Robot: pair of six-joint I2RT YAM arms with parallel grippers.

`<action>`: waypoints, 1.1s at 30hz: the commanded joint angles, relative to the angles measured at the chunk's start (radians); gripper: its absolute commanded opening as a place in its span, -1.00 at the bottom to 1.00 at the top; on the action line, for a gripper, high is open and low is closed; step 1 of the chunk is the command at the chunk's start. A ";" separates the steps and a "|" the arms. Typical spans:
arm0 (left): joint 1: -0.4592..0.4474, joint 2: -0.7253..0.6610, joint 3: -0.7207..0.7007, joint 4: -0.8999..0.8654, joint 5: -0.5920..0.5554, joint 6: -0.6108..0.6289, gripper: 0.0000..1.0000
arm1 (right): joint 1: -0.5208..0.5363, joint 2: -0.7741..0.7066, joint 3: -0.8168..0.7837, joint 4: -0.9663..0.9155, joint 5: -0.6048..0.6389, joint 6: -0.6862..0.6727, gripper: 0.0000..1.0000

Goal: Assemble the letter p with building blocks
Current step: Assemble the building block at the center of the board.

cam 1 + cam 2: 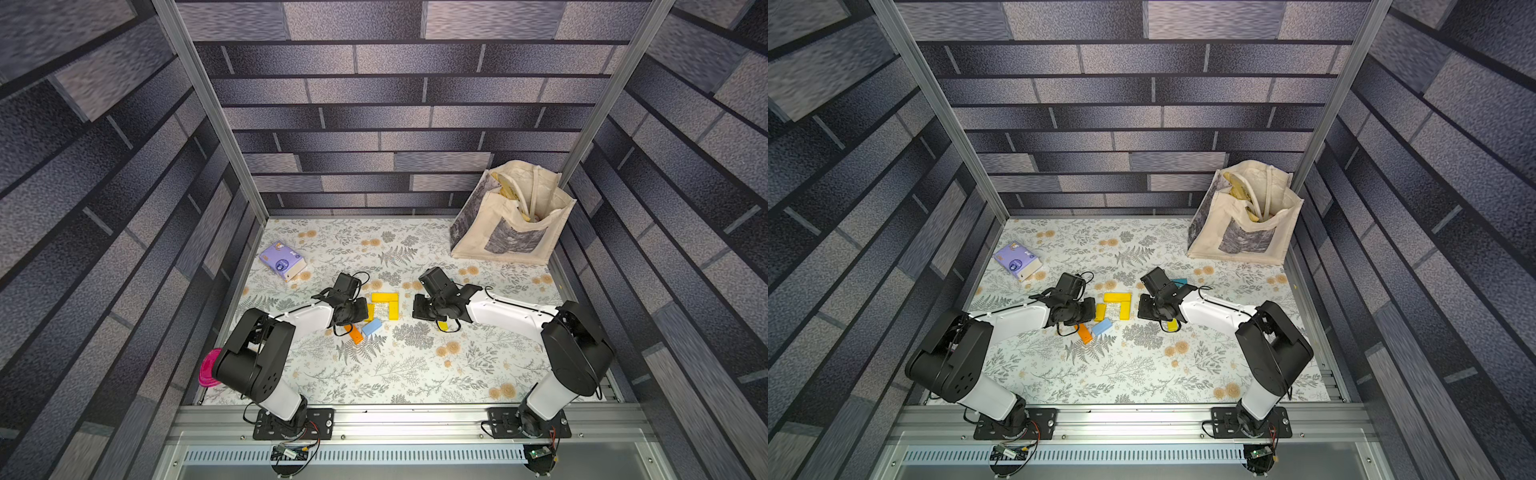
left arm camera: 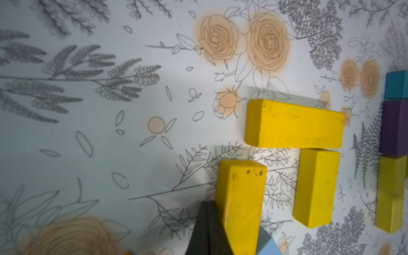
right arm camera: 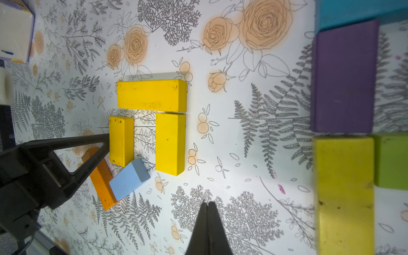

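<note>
Near the middle of the worktop (image 1: 415, 374) three yellow blocks make an open-bottomed arch. The long yellow block (image 3: 152, 95) lies crosswise on the side toward the far edge. The short yellow block (image 3: 170, 143) butts against one end of it and runs toward the near edge. The narrow yellow block (image 3: 121, 141) lies parallel to the short one under the other end, stopping just short of the long block.

The left gripper (image 2: 208, 204) has its jaws pressed together and holds nothing; the side of its tip rests against the outer face of the narrow yellow block. At that block's near end a light blue block (image 3: 129, 178) lies at a slant, touching it and an orange block (image 3: 102, 187) beside it.

The right gripper (image 3: 207, 204) is likewise closed and empty, apart from the arch on its left-hand side. Under that arm lies a row of a teal block (image 3: 353, 13), a purple block (image 3: 343, 77) and a yellow-green block (image 3: 343, 187), with a green block (image 3: 390, 161) alongside.

A purple tissue packet (image 1: 282, 259) sits near the far left corner, a cloth bag (image 1: 511, 216) in the far right corner.
</note>
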 commanded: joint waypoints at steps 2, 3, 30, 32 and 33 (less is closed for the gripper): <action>0.007 0.030 0.025 -0.013 -0.003 -0.013 -1.00 | 0.006 0.016 0.014 -0.004 -0.002 -0.013 -1.00; 0.007 0.036 0.032 -0.013 0.003 -0.010 -1.00 | 0.006 0.018 0.017 -0.005 -0.003 -0.013 -1.00; 0.033 -0.077 -0.058 -0.038 0.023 -0.005 -1.00 | 0.106 0.187 0.195 0.073 -0.107 -0.002 -1.00; 0.034 -0.066 -0.057 0.008 0.050 -0.003 -1.00 | 0.114 0.218 0.223 0.066 -0.110 0.002 -1.00; 0.036 -0.061 -0.061 0.024 0.068 -0.005 -1.00 | 0.117 0.235 0.236 0.060 -0.111 0.006 -1.00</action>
